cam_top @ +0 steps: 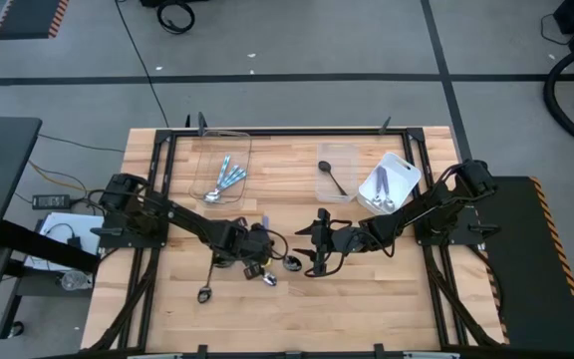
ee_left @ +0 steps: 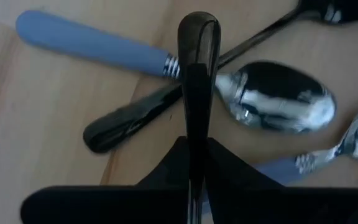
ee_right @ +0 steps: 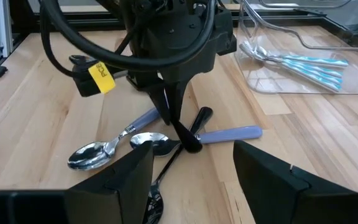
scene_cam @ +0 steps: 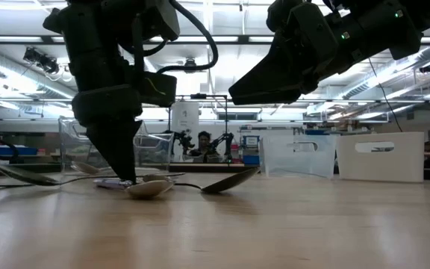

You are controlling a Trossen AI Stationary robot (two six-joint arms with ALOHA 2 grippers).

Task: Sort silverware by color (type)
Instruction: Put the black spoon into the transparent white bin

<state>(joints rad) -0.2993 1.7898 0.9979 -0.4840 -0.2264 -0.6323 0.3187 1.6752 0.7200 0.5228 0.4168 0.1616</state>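
Observation:
A small pile of silverware lies mid-table. It holds a blue-handled silver spoon point(ee_left: 98, 45), a second one point(ee_right: 98, 154) and a dark spoon point(ee_left: 126, 124) flat on the wood. My left gripper point(cam_top: 259, 255) stands over the pile, pointing steeply down, shut on another dark spoon point(ee_left: 197, 37). My right gripper point(cam_top: 314, 245) hovers open just right of the pile, above the table and touching nothing. Another spoon point(cam_top: 204, 294) lies apart, nearer the front edge. My left gripper pinches the dark spoon's handle point(ee_left: 196, 81) between its two fingers, a little below the handle's rounded free end point(ee_right: 204, 114), which sticks out past them. The fingers come from above, steeply down. The gripper hides the spoon's bowl end, so whether it is clear of the table does not show.
At the back stand a clear container point(cam_top: 229, 150) with blue-handled spoons, a clear container point(cam_top: 339, 152) with one dark spoon, and a white bin point(cam_top: 405, 166) with silver spoons. Bare wood lies along the near edge.

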